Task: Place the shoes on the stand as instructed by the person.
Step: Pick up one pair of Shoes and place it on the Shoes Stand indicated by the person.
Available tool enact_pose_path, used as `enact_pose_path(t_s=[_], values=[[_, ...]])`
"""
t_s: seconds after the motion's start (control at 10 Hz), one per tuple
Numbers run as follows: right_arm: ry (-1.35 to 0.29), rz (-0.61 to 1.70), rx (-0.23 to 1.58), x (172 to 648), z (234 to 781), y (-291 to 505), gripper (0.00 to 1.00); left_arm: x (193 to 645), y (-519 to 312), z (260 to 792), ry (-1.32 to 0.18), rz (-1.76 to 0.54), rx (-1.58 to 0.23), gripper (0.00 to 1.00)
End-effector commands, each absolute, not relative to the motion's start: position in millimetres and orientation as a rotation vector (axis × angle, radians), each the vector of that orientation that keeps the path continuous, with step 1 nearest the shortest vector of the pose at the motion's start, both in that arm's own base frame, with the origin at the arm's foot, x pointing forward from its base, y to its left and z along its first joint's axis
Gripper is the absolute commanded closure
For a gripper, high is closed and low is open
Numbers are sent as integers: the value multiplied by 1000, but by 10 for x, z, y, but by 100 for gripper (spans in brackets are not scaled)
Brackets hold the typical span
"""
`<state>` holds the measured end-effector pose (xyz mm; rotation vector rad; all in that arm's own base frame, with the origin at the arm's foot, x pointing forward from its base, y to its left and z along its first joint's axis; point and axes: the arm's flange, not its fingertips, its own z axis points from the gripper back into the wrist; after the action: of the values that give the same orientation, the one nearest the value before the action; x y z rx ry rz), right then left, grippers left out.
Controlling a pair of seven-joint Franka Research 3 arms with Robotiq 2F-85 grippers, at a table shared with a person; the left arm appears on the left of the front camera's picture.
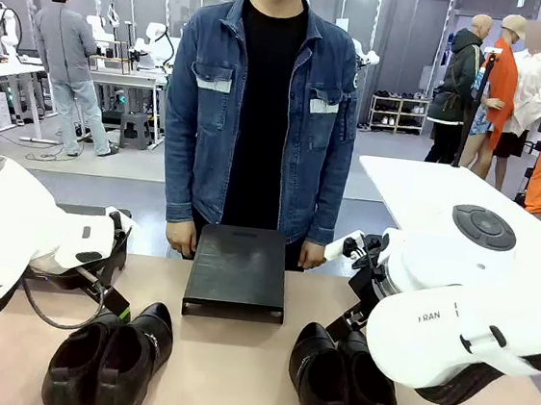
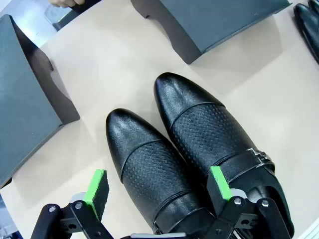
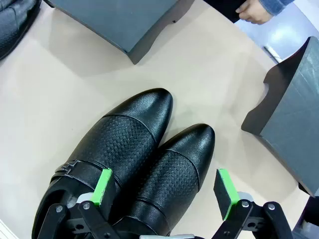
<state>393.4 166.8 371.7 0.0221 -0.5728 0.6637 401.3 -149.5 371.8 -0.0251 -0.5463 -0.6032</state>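
Fingers point(image 2: 97, 191) of the left gripper point(image 2: 158, 186) spread wide open, nothing pinched. Green pads low over the left pair of shoes point(image 1: 109, 360): one pad above the bare table point(image 1: 223, 377) just left of the pair, the other by the buckle strap of the right shoe. Right gripper point(image 3: 164, 189) wide open too, nothing pinched, low over the right pair of shoes point(image 1: 343, 384): one pad by the buckle strap of the left shoe, the other above the table just right of the pair. Both pairs shiny and black, on the near part of the table, toes pointing to the far side, the two shoes of each pair touching side by side. Farther back, between the pairs, the middle stand point(image 1: 237, 269), flat and black. Off to the left, the left stand point(image 2: 25, 99). Off to the right, the right stand point(image 3: 294, 134). At the far side, the person point(image 1: 260, 114) in a blue denim jacket, one hand point(image 1: 181, 240) near each far corner of the middle stand.
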Motion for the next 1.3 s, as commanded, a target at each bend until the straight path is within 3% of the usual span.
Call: enact_pose_path(t_s=[0.0, 0.8, 1.2], values=[[-573, 664, 22, 3934, 3717, 1668, 0, 4012, -1498, 3718, -546, -604, -25, 0], [-573, 666, 21, 3933, 3717, 1668, 0, 4012, -1499, 3718, -546, -604, -25, 0], [-582, 662, 195, 3750, 4731, 1482, 0, 3926, -1291, 4552, -497, -631, -103, 0]])
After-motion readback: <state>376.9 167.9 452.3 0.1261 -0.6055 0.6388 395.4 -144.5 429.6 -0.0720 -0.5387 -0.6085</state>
